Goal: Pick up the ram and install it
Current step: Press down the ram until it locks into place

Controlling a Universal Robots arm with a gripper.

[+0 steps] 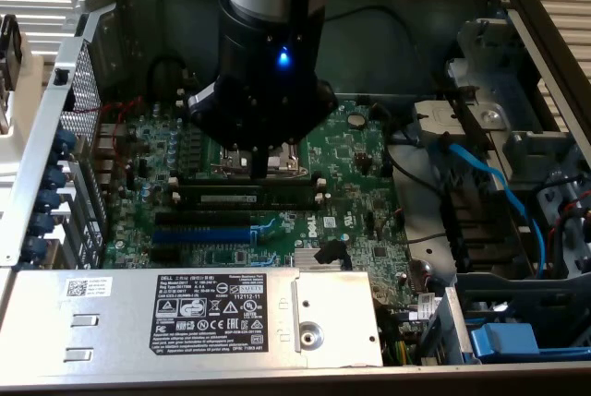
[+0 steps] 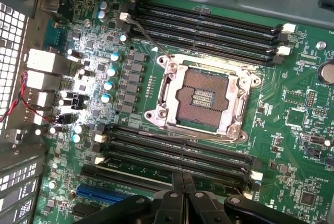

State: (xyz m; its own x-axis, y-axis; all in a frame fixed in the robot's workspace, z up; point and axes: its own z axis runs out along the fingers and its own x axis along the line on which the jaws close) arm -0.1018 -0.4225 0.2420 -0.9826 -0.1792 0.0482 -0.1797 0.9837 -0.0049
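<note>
1. Ram (image 1: 242, 196) looks already seated on edge in a black slot just below the CPU socket (image 1: 259, 163) in the exterior view, white label facing the camera. Judging by looks, it's light, thin and stiff, but fragile: the chips and contact edge shouldn't take side load.
2. Best hold is probably the long top edge, pinched across the thin faces near the middle, so any push goes straight down.
3. Tool (image 2: 183, 188) is closed, fingertips together, right above the ram and slots (image 2: 172, 153). Can't tell if it's touching anything, but it's holding nothing.
4. Room is tight. Neighbouring slots sit just beside the ram, the socket is near, and white end clips (image 2: 255, 176) stick out.
5. Case walls (image 1: 83, 64), the drive cage (image 1: 480, 128) with its blue cable (image 1: 503, 195), and the PSU (image 1: 185, 318) box the board in, so straight up is the open way out.
</note>
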